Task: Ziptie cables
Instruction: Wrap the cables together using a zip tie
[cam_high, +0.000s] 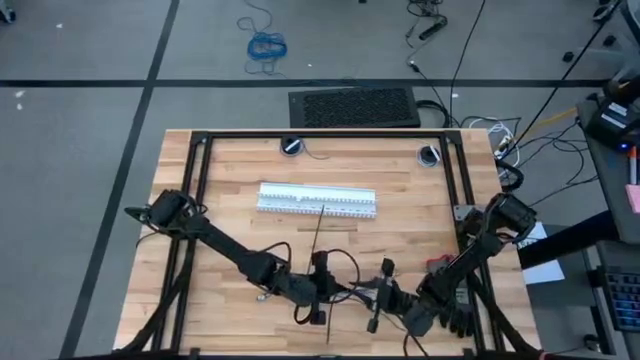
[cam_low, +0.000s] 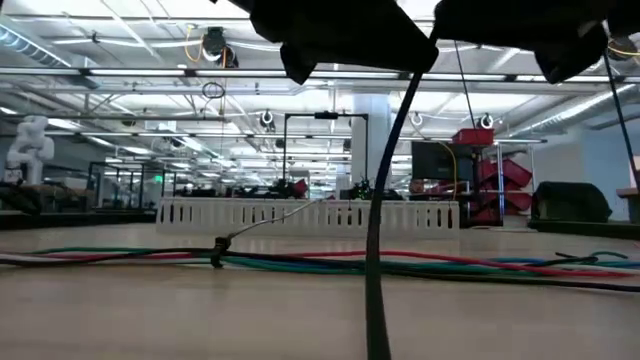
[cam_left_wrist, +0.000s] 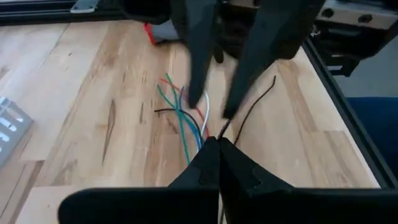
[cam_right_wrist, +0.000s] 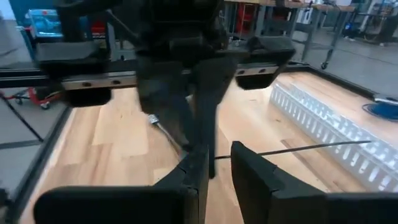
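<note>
Near the desk's (cam_high: 220, 170) front edge I'm pinching a black ziptie with my left end effector (cam_left_wrist: 217, 146); the cables are on the table below, running lengthwise toward the right end effector (cam_right_wrist: 217, 163), fingers apart, straddling a ziptie (cam_right_wrist: 311, 148).

**Four cameras, one tabletop**

My high view looks straight down on the whole table (cam_high: 230, 190). The low view sits at table level, facing the far room — white slotted strips (cam_low: 310, 213) show there and from above. Each wrist camera peers close past its own fingers; both catch the opposite arm's gripper — shared ground mid-table.
</note>
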